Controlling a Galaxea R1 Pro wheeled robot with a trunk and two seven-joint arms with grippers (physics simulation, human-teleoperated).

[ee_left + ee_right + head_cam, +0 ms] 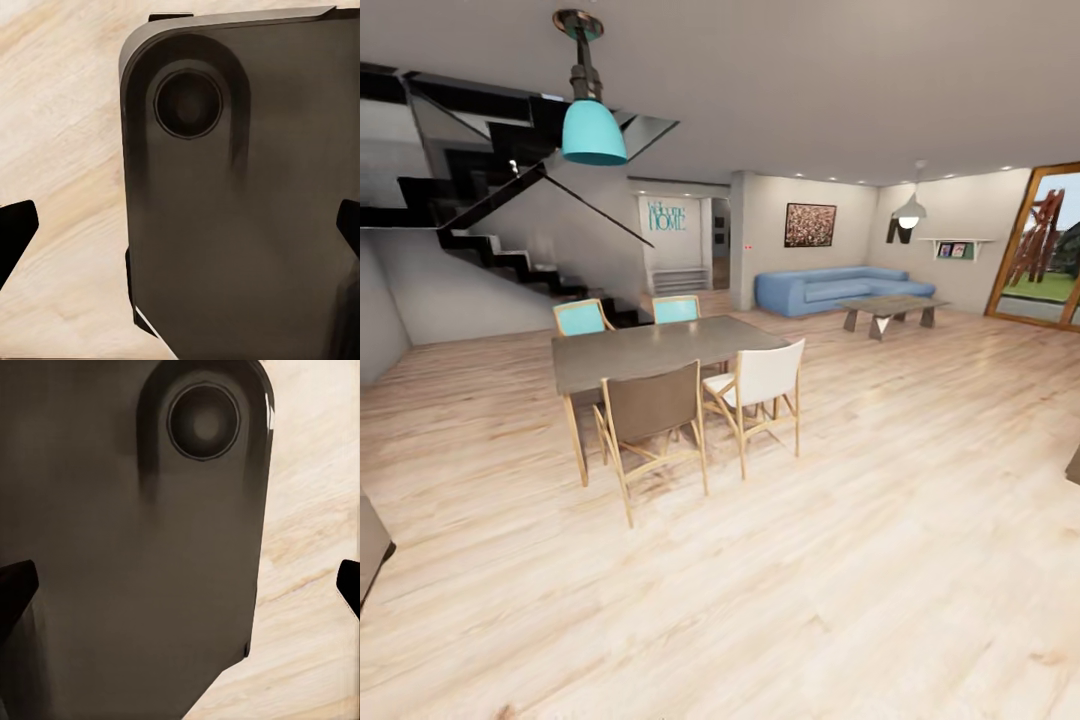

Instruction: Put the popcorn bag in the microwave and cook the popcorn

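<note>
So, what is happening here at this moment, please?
The robot is on its way and handles nothing yet. Its head camera looks over a wood floor at a dining table with four chairs, a blue sofa and a staircase. Both wrist cameras look down at the robot's own dark base over the floor. The left gripper and the right gripper are open, fingertips wide apart, and hold nothing.

A wood-floored lounge (760, 560) with dining table (660, 352) and blue sofa (830, 288) lies ahead.
</note>
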